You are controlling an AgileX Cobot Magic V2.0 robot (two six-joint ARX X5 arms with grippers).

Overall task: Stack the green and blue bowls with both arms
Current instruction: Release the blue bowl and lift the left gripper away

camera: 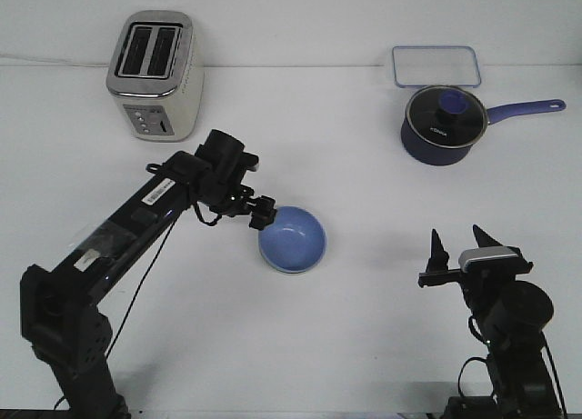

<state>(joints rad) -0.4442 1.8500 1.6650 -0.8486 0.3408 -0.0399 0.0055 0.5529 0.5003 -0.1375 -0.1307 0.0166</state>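
The light blue bowl (294, 237) sits on the table at mid-front. A thin pale rim (284, 269) shows under its near edge, which looks like the green bowl nested beneath it; the rest of that bowl is hidden. My left gripper (264, 215) reaches in from the left and sits at the blue bowl's left rim, its fingers close together on the rim. My right gripper (462, 243) points nearly level toward the back of the table at the front right, open and empty, well apart from the bowls.
A silver toaster (155, 74) stands at the back left. A dark blue saucepan (443, 124) with a glass lid and long handle stands at the back right, with a clear lidded container (436, 66) behind it.
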